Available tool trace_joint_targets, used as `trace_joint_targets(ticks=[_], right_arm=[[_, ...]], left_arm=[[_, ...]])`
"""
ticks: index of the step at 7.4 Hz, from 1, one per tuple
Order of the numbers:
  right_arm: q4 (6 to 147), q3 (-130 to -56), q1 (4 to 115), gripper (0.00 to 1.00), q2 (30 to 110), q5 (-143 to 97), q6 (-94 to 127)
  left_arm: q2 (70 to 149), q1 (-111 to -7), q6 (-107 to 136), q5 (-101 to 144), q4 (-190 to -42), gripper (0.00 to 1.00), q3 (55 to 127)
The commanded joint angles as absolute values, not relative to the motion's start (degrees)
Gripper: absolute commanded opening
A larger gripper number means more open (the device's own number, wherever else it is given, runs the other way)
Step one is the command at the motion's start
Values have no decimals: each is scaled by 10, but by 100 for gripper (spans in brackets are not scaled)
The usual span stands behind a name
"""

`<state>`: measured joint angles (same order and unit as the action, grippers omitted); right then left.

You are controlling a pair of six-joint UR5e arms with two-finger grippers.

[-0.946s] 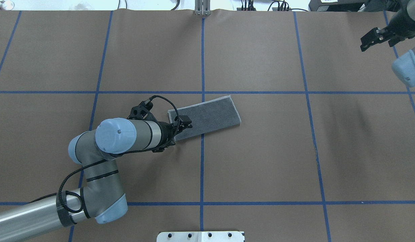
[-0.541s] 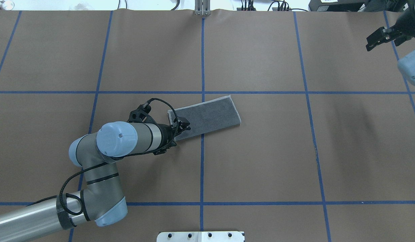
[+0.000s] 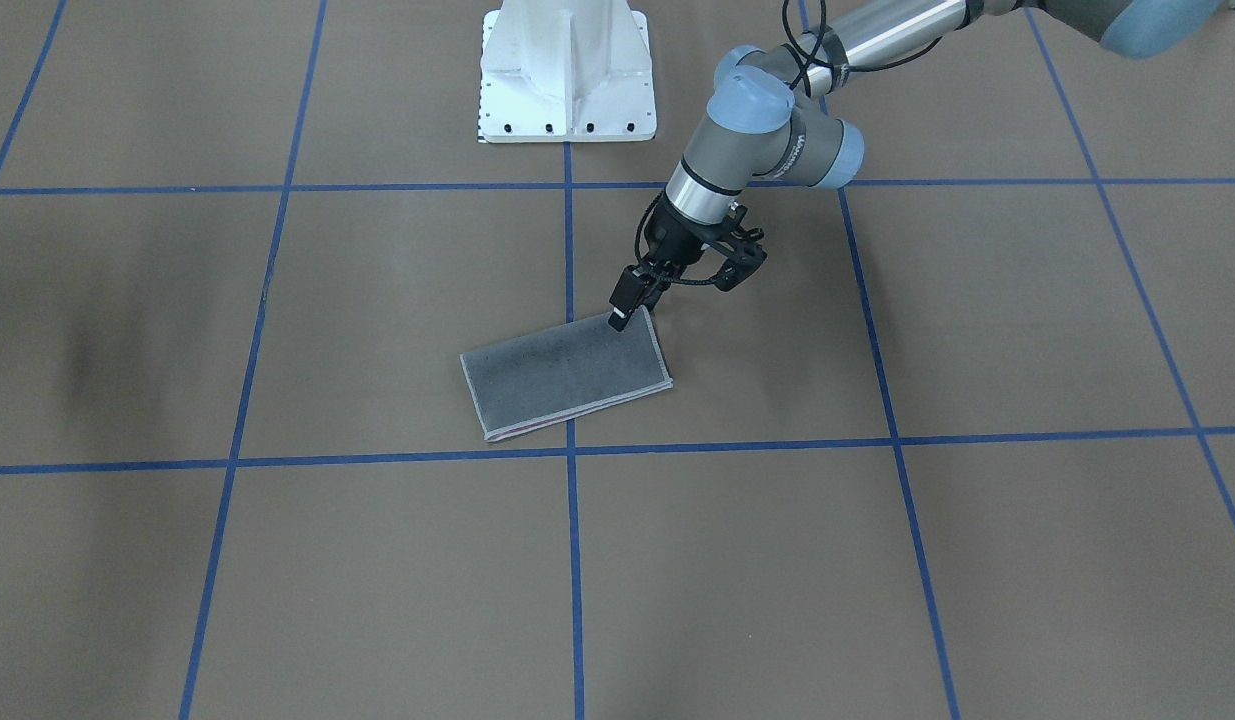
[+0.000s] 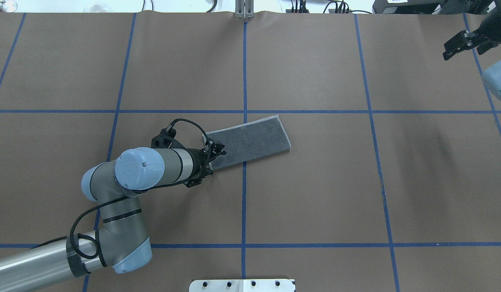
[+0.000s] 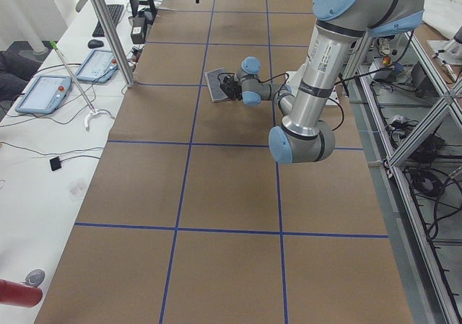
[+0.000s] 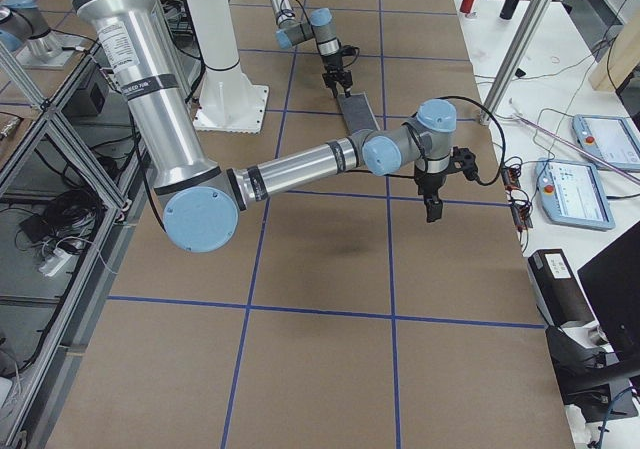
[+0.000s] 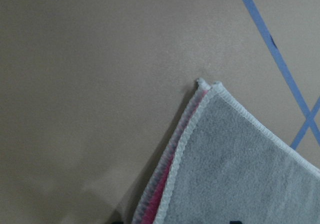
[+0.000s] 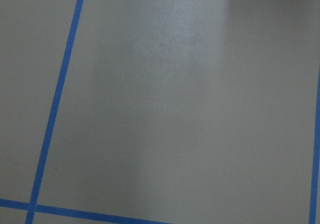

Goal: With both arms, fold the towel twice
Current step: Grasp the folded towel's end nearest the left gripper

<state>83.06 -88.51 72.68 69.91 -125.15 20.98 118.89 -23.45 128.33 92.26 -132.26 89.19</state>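
The towel lies flat on the brown table, folded once into a long strip with its dark grey face up and a sliver of pink showing between the layers at the stitched edge, one end crossing the middle blue tape line. My left gripper sits low over the strip's short end nearest my left arm, jaws parted, with nothing pinched between them. My right gripper hangs well apart from the towel, above the table's far right corner, its jaws spread and empty.
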Motion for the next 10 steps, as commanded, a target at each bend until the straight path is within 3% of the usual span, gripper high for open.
trace_joint_targets(ticks=[1, 4, 7, 10], right_arm=[[831, -885, 727, 100, 699, -1252, 210], [831, -885, 728, 100, 699, -1251, 210], [831, -885, 728, 100, 699, -1252, 210], [831, -885, 728, 100, 699, -1251, 210]], left_arm=[[1184, -235, 1306, 922, -1323, 69, 894], [1181, -235, 1369, 923, -1323, 61, 902], [1172, -235, 1370, 921, -1323, 39, 903], [1172, -235, 1369, 920, -1324, 27, 907]])
